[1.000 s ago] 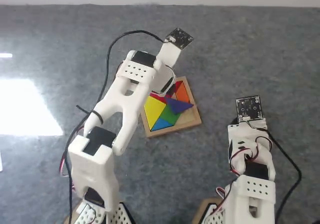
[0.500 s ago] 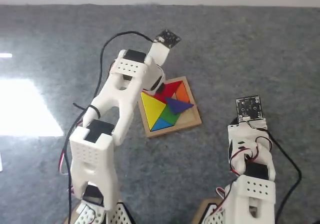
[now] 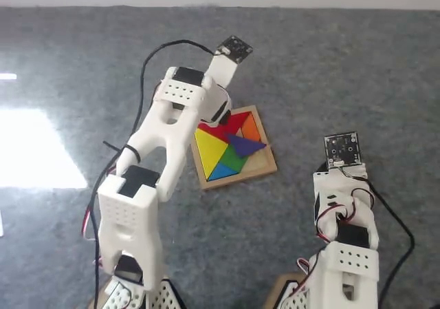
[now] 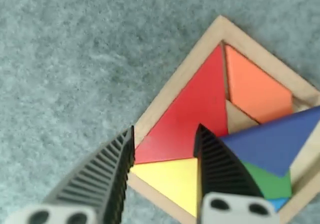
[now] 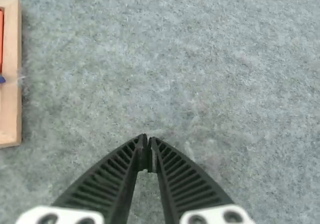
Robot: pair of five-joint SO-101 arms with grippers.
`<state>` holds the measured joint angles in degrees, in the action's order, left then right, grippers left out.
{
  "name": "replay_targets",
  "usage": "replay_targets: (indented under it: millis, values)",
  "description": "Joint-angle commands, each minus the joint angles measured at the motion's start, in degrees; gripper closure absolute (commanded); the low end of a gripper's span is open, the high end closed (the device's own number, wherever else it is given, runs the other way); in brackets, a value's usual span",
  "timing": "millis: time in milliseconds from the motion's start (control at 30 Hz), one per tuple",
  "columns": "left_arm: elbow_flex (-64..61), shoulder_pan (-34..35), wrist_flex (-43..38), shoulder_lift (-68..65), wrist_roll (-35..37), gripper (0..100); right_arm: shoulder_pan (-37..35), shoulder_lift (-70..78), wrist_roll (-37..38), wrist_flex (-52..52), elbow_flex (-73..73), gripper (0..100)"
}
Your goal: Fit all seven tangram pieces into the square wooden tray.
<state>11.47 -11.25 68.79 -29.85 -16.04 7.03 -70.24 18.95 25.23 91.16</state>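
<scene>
Grey carpet (image 3: pixel 344 68) beneath wooden tray (image 3: pixel 240 176), purple triangle (image 3: pixel 244 144) askew, tip rightward; left hand (image 4: pixel 165 131) splayed, right hand (image 5: pixel 148 139) clenched.

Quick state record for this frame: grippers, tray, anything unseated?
left gripper: open, above the large red triangle in the square wooden tray
right gripper: shut, over the grey felt surface, off the tray
loose piece: dark blue triangle lying across other pieces, apparently not seated
gap: tray floor shows beside the orange piece

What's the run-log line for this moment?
left gripper: open above square wooden tray | right gripper: shut over grey carpet | purple triangle: lying atop others
</scene>
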Motion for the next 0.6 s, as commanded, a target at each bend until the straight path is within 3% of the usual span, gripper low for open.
replay_targets:
  millis: [0, 567]
  values:
    - [1.5, -1.8, -0.2, 0.4, 0.9, 82, 0.4, -0.7, 0.6, -1.4, -0.5, 99.2]
    - [-6.8, -2.7, -0.2, 1.0, 0.5, 82, 0.5, -0.7, 0.6, -1.4, -0.5, 99.2]
